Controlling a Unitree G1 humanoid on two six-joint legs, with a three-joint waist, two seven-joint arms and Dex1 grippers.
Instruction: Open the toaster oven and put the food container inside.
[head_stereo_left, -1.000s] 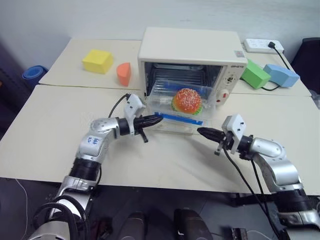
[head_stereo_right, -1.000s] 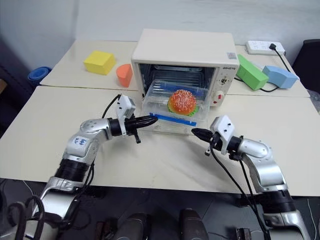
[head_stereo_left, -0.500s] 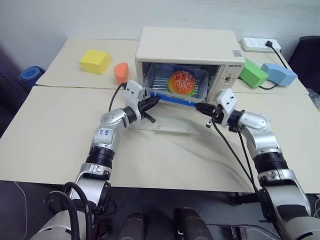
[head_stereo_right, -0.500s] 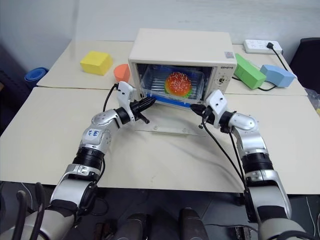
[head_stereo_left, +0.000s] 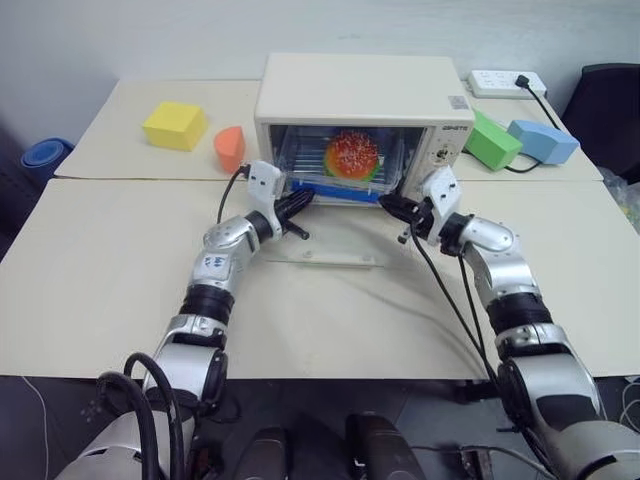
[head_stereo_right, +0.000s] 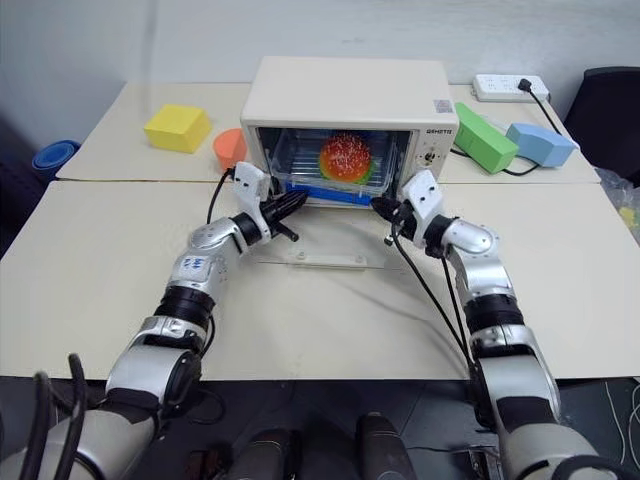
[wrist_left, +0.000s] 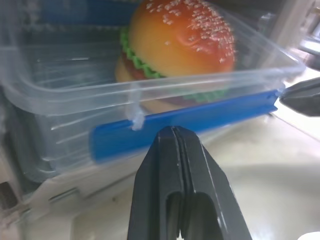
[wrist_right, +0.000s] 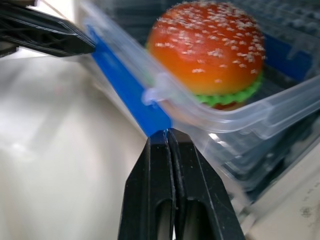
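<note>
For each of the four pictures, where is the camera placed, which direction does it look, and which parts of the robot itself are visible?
Left eye view: on the head, looking forward and down at the toaster oven; both arms show.
Right eye view: the head camera's other eye, same scene.
Left wrist view: on the left wrist, looking along the shut left gripper at the food container.
Right wrist view: on the right wrist, looking along the shut right gripper.
Shared: both wrist views show the container's blue clip, the hamburger and the opposite gripper's tip.
</note>
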